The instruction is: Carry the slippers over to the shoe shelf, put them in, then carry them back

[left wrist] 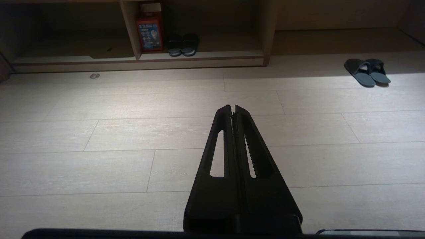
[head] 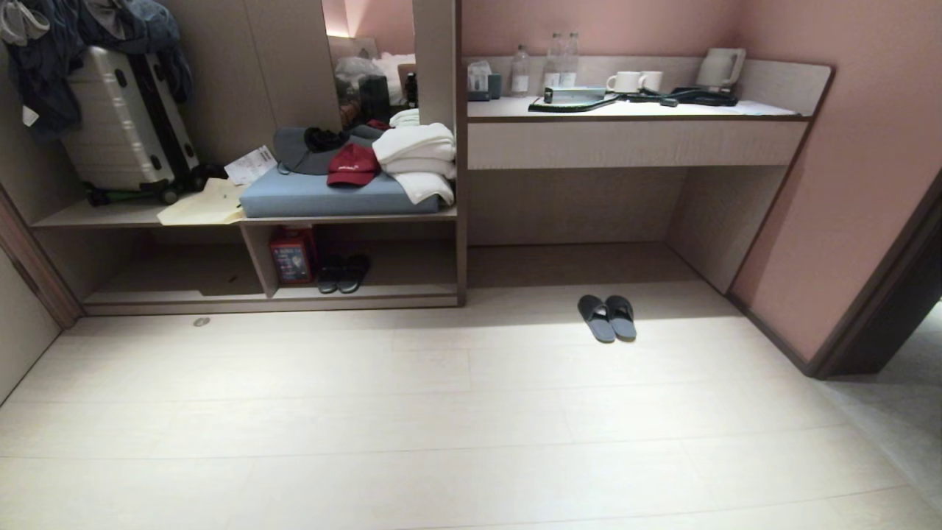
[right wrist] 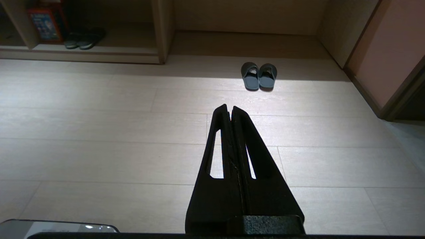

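The dark grey slippers point(head: 608, 317) lie side by side on the pale floor in front of the recess under the desk, toes toward the wall; they also show as slippers point(left wrist: 367, 71) and slippers point(right wrist: 259, 75) in the wrist views. The shoe shelf point(head: 368, 291) is the low wood-grain compartment at the left, with a pale base plank and an upright divider. My left gripper point(left wrist: 233, 107) and right gripper point(right wrist: 229, 106) hang shut and empty over bare floor, well short of the slippers. Neither arm appears in the head view.
Inside the shelf stand a red box point(head: 293, 255) and a darker pair of slippers point(head: 342, 274). Above it lie a blue cushion point(head: 331, 195) with a red cap and towels, and a suitcase point(head: 125, 125). A desk point(head: 633, 140) holds bottles, cups, a kettle. A pink wall point(head: 846, 221) stands right.
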`<state>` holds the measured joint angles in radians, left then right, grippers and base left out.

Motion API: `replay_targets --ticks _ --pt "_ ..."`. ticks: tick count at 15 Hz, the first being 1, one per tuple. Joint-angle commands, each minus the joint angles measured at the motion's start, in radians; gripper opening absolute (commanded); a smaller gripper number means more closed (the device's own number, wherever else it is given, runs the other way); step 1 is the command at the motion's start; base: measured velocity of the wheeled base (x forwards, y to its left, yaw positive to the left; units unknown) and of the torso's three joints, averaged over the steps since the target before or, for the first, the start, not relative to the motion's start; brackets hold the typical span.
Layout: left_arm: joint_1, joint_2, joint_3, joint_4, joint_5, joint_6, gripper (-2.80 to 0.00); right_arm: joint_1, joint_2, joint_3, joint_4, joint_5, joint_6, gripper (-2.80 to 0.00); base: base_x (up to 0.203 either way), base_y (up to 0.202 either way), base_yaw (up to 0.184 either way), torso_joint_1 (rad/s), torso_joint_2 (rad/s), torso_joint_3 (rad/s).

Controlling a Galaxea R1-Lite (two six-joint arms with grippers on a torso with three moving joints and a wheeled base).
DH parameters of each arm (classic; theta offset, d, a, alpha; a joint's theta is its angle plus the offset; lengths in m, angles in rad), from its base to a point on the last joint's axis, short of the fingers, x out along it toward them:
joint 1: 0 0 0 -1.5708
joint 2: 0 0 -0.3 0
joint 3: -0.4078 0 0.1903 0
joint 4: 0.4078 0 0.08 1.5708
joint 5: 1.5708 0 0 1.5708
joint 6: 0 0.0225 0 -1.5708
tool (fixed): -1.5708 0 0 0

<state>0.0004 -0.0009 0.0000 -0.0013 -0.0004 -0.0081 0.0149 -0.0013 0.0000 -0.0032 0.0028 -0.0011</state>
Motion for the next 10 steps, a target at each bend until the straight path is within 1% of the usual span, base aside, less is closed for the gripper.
replay_targets --ticks 1,10 --pt "0.000 0.001 0.000 0.000 0.000 0.000 -2.80 0.000 0.001 0.002 -0.001 0.000 0.000 -2.80 0.000 0.000 0.000 0.000 0.00 0.000" --pt "0.001 0.001 0.000 0.000 0.002 -0.001 -2.80 -0.001 0.001 0.002 0.000 -0.006 -0.002 -2.80 0.000 0.000 0.000 0.000 0.00 0.000"
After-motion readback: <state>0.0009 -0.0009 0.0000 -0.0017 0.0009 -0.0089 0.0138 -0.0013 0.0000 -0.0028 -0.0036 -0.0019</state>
